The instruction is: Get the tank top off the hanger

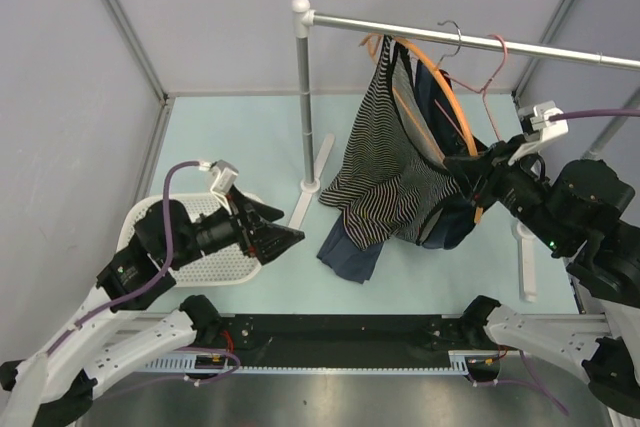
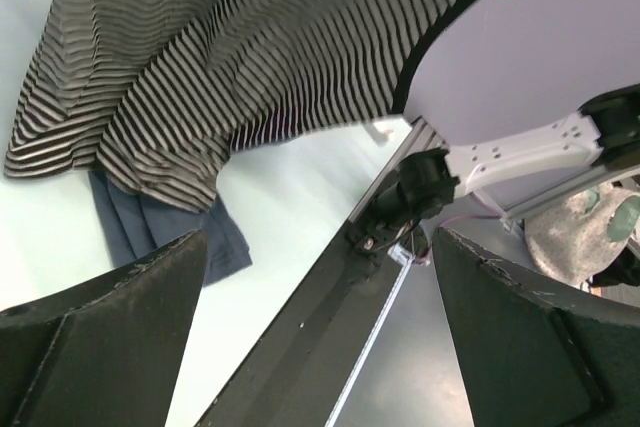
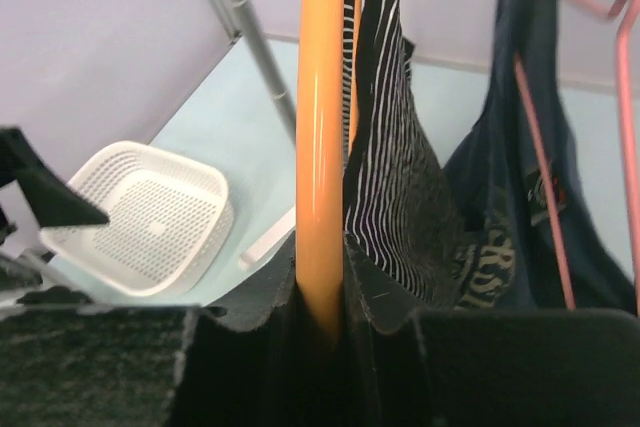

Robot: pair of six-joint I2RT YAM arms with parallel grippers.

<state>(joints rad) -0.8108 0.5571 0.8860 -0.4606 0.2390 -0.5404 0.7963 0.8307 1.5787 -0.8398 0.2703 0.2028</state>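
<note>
The striped tank top [image 1: 385, 167] hangs bunched from the upper part of the orange hanger [image 1: 443, 89], whose hook is on the rail. The hanger's lower arm shows bare. My right gripper [image 1: 472, 169] is shut on that arm; in the right wrist view the orange hanger [image 3: 320, 147] runs between the closed fingers of the right gripper [image 3: 322, 297], with the tank top [image 3: 385, 177] just to the right of it. My left gripper [image 1: 293, 237] is open and empty, low and to the left of the top. In the left wrist view the left gripper [image 2: 320, 237] is below the tank top [image 2: 250, 57].
A navy T-shirt [image 1: 352, 252] on a pink wire hanger [image 1: 490, 77] hangs behind the tank top; both show in the right wrist view, the T-shirt [image 3: 520, 237] and the pink hanger [image 3: 545, 177]. The metal rail [image 1: 520, 48] stands on a pole [image 1: 304, 97]. A white basket [image 1: 225, 267] lies under my left arm.
</note>
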